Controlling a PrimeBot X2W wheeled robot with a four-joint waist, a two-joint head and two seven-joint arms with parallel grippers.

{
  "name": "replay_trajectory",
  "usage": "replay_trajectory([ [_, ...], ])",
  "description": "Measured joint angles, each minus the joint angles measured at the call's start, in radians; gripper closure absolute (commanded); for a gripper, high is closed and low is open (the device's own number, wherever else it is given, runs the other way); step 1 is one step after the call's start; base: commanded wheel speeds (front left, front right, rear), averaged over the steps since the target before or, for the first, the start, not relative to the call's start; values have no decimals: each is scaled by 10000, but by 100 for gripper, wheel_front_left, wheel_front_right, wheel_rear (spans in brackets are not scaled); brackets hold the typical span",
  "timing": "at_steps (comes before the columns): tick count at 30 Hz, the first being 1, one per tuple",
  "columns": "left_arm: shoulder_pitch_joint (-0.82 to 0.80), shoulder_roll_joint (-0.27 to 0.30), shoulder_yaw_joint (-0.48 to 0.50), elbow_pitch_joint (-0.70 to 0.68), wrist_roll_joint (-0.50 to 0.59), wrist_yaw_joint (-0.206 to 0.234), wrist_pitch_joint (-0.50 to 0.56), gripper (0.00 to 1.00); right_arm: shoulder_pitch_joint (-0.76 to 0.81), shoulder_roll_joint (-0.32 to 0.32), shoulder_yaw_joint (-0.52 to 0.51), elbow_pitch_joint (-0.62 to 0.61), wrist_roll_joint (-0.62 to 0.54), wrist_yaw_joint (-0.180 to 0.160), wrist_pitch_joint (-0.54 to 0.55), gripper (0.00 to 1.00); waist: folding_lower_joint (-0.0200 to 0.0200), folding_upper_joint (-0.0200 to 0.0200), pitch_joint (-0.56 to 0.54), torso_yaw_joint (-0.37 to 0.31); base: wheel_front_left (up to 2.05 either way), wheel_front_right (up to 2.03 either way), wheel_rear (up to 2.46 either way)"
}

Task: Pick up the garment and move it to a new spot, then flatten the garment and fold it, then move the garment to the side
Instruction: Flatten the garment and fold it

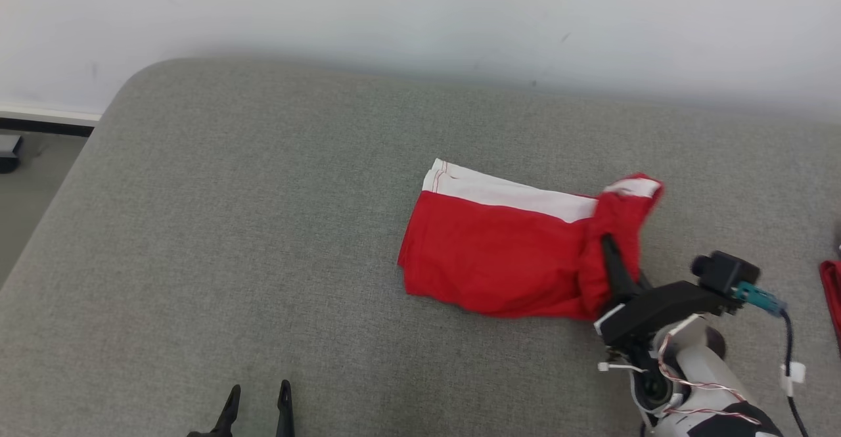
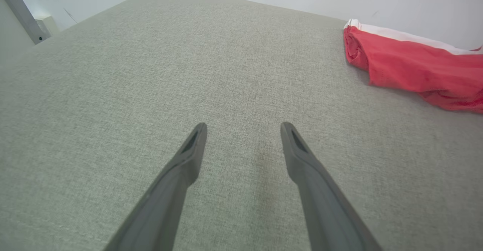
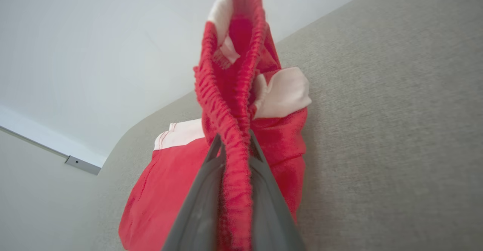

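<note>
A white wall (image 1: 394,10) stands behind a grey, cloth-covered tabletop (image 1: 230,227). The red and white garment (image 1: 493,253) lies folded on its right half, with the long side running left to right. The right claw (image 1: 610,248) is pinched shut on the stretchy waistband at the garment's right end, which is bunched up. The left claw (image 1: 258,391) is wide open and holds nothing, well apart to the garment's left. The right arm is nearer, so I think moving it is that arm's job.

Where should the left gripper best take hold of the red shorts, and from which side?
Grip the left hem corner of the red shorts, coming from the left: it lies flat, free, opposite the waistband pinched by the right gripper.
</note>
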State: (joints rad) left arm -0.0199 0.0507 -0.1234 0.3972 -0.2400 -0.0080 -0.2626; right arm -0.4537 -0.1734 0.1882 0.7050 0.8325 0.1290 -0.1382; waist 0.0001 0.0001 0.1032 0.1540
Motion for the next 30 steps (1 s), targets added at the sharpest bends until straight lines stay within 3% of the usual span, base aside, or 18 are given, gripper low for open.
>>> replay_trajectory([
  [7,14,2,-88,86,-40,-4,0,0,63,100,1193,-1358,679,0,376,100,0,0,-35,238,0,0,0],
  [15,-15,2,-407,115,-36,-8,0,0,-564,598,1749,-359,539,0,2,100,0,0,-57,849,0,0,0],
  [17,-34,2,-468,127,-36,-6,0,0,-811,688,1795,109,468,0,-219,80,0,0,-44,1052,0,0,0],
  [18,-42,0,-477,132,-36,-6,0,0,-941,731,1827,334,437,0,-332,56,0,0,-35,1153,0,0,0],
  [19,-44,2,-481,134,-38,-2,0,0,-1071,788,1839,558,416,0,-443,23,0,0,-26,1253,0,0,0],
  [20,-44,4,-485,144,-36,2,0,0,-1208,838,1910,746,366,0,-520,2,0,0,-14,1354,0,0,0],
  [30,-7,2,-278,109,-38,171,0,0,-1984,1089,2057,1565,178,0,-1193,0,-1,0,164,1791,0,0,0],
])
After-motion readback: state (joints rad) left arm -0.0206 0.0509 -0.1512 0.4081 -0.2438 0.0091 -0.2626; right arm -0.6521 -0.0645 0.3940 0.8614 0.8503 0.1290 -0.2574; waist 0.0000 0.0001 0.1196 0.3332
